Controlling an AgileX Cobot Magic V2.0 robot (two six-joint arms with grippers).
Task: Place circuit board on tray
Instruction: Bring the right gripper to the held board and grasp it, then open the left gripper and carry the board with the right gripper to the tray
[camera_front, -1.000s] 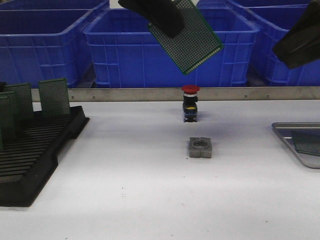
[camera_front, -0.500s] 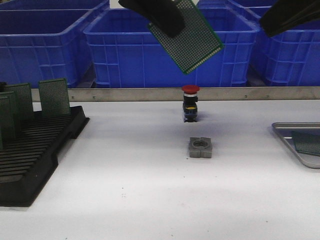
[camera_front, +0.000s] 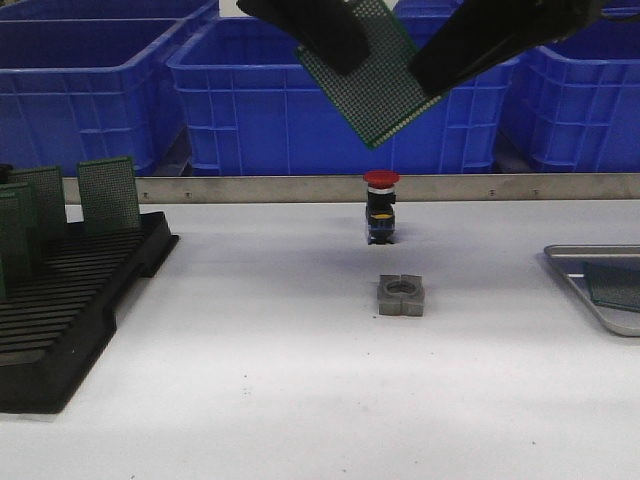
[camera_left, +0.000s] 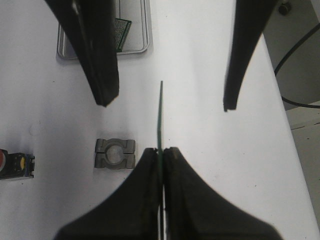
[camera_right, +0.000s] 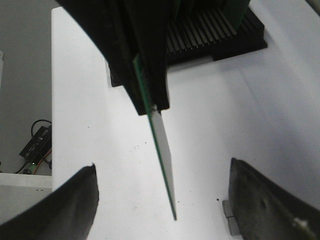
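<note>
Left gripper (camera_left: 161, 155) clenched on green perforated circuit board (camera_front: 385, 85), held tilted high above white table (camera_front: 300, 380). Right gripper (camera_left: 165, 102) spread wide, one finger on either side of board's free edge, not touching. Silver tray (camera_front: 575, 280) at table's right edge, another board (camera_front: 612, 285) lying inside. Red-capped push button (camera_front: 380, 205) and grey slotted block (camera_front: 401, 295) below.

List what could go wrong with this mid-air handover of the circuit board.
1. The left gripper pinches the circuit board only near one edge, so a nudge from the open right gripper might twist it loose.
2. If dropped, it would likely land near the red push button or grey metal block below.
3. The tray already holds a board, so placements could overlap.
</note>
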